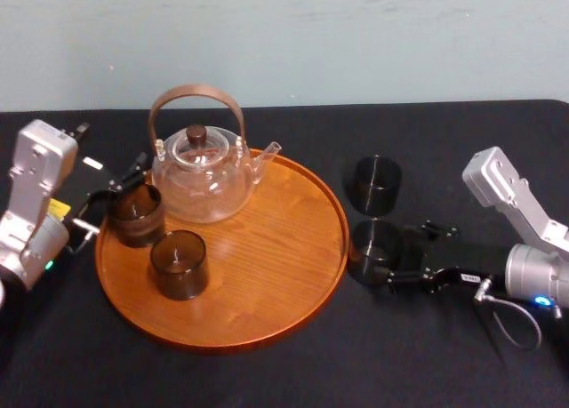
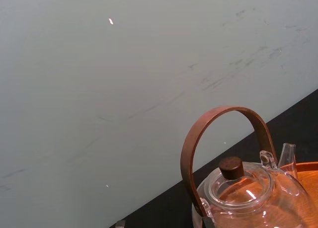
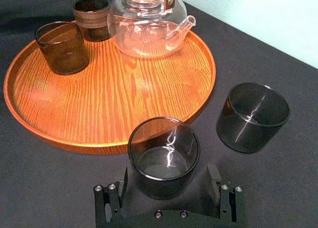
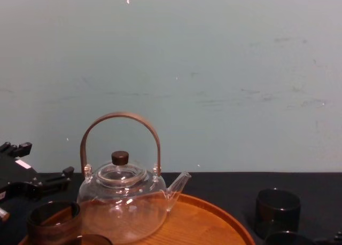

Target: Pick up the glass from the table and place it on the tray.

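A pale blue-green wall [image 4: 214, 69], faintly scuffed and streaked and dotted with a few small bright specks, rises straight behind a matte black table [image 1: 267, 381] under soft, even light.

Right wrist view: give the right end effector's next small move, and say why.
Probably move a little further forward, then close on the glass. The right end effector is open, its fingers either side of the glass, which stands on the table just off the rim of the tray, not yet gripped. Lifting should come after. The left end effector sits at the tray's left edge.
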`<state>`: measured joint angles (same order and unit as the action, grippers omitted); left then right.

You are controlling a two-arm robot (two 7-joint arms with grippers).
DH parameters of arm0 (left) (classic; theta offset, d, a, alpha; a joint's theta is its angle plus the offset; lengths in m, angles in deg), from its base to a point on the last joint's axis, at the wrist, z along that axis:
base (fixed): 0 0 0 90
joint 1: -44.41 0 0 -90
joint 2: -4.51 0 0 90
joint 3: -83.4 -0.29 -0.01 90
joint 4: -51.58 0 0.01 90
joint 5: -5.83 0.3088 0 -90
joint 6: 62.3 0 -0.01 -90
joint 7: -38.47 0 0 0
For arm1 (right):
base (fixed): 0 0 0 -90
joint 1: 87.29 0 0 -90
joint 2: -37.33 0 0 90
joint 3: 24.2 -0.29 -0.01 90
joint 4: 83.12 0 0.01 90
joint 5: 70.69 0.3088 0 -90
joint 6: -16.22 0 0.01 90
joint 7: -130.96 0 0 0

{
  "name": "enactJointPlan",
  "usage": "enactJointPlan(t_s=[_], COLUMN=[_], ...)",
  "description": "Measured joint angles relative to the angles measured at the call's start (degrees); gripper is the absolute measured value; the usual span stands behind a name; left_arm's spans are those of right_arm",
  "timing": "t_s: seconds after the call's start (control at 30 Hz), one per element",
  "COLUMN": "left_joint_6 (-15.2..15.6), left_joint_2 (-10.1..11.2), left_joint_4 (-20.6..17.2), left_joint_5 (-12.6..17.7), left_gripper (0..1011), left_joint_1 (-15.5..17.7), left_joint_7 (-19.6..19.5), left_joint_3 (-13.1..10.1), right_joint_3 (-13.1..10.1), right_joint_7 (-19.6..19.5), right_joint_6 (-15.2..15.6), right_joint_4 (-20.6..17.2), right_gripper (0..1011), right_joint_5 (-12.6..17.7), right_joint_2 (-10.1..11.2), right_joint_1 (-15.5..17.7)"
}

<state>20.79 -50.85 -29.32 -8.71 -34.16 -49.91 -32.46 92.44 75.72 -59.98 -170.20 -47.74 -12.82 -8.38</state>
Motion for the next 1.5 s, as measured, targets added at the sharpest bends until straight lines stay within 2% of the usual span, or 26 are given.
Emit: enactJointPlan(t_s=[0.33,0.9,1.4,1.5], left_joint_6=[0.0,0.0,0.0,0.0], left_joint_2=[0.0,0.0,0.0,0.0], left_joint_4=[0.0,0.0,0.0,0.0], left_joint_5=[0.0,0.0,0.0,0.0], left_gripper=[1001,1001,1001,1001], left_joint_1=[0.0,0.0,0.0,0.0], left_joint_7=[0.0,0.0,0.0,0.0], left_joint_3=[0.0,0.0,0.0,0.0], right_joint_3=[1.8,3.4,3.4,3.4], right_joint_7=[0.0,-0.1,-0.2,-0.2], right_joint_6=[0.3,0.2,0.0,0.0], right_joint_4=[2.2,4.1,4.1,4.1], right_gripper=[1002,1003,1003,951], right_joint_5=[-0.9,-1.6,-1.7,-1.6], right_joint_2=[-1.8,-3.5,-3.5,-3.5], right_joint_1=[-2.7,-4.9,-4.9,-4.9])
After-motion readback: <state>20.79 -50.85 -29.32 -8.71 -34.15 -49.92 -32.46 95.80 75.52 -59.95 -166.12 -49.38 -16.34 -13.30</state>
